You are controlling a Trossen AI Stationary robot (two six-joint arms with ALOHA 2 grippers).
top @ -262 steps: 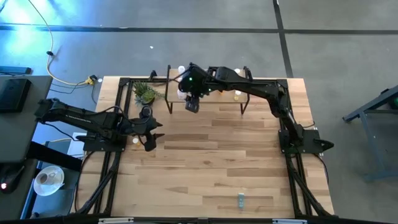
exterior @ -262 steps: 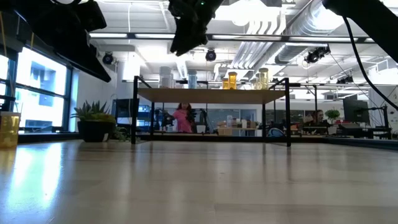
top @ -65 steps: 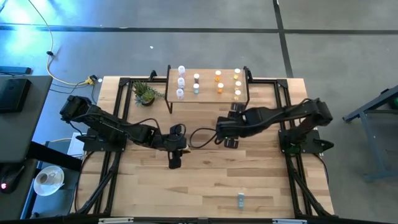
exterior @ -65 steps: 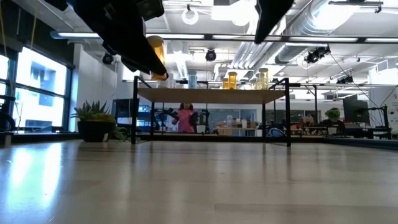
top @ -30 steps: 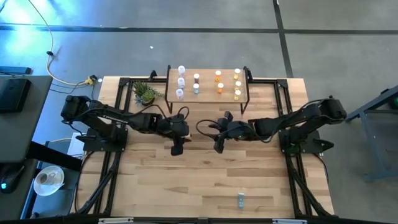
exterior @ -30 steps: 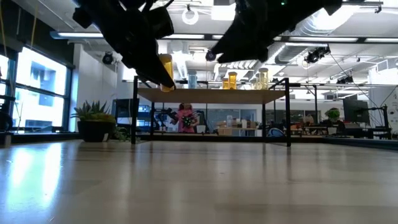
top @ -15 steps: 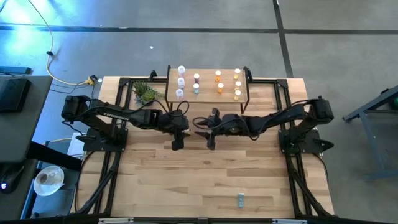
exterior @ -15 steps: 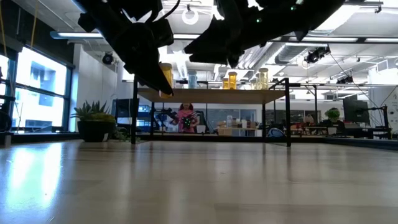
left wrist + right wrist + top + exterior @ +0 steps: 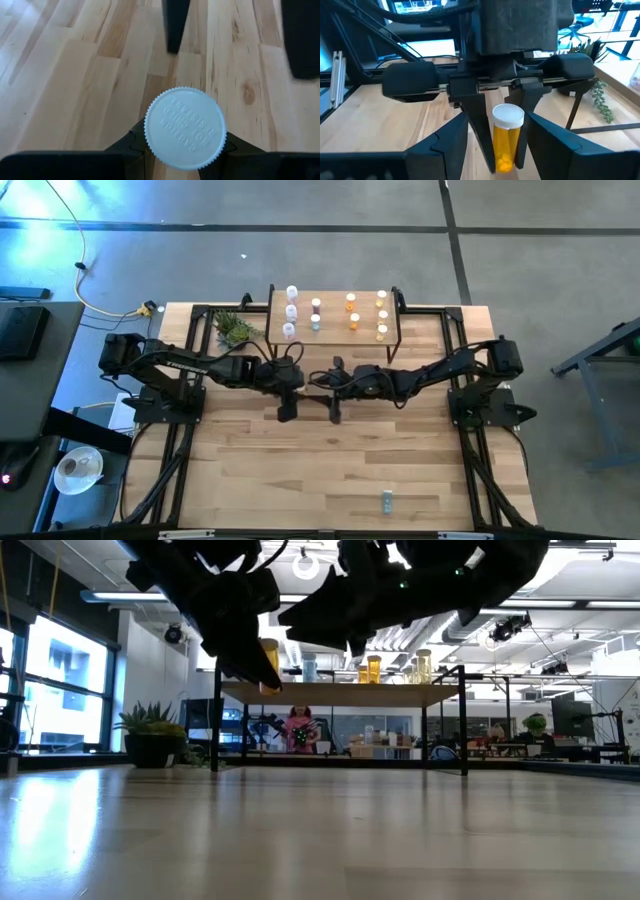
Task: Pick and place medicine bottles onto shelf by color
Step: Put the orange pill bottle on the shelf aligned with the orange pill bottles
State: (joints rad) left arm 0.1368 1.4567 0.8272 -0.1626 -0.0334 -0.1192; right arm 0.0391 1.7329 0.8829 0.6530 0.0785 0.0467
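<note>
An orange medicine bottle [image 9: 506,142] with a white cap [image 9: 185,127] hangs above the table's middle, with my left gripper [image 9: 287,398] shut on it. My right gripper [image 9: 334,398] faces it from the table's right, open. Its two fingers [image 9: 451,145] stand on either side of the bottle, apart from it. The shelf [image 9: 335,332] stands at the far edge on thin black legs. It bears several bottles: white and pink ones [image 9: 291,310] on the left, a teal one [image 9: 315,325], then orange [image 9: 352,313] and yellow ones [image 9: 381,315] on the right. My left gripper pinches the bottle's orange body [image 9: 496,150] below the cap between its two fingers [image 9: 476,130]. They come slanting down from the table's left, one on each side. The bottle is lifted clear of the table, cap uppermost and a little tilted [image 9: 268,660].
A small green potted plant [image 9: 233,330] stands left of the shelf. A small object [image 9: 387,500] lies near the table's near edge. Bare wood planks spread below both grippers. A person in pink [image 9: 300,730] shows in the room far behind the shelf.
My right gripper has gone toward the table's left, sinking a little and tipping its wrist, until its open fingers stand around the bottle held by my left gripper. The bottle has come into that hold, clear of the table.
</note>
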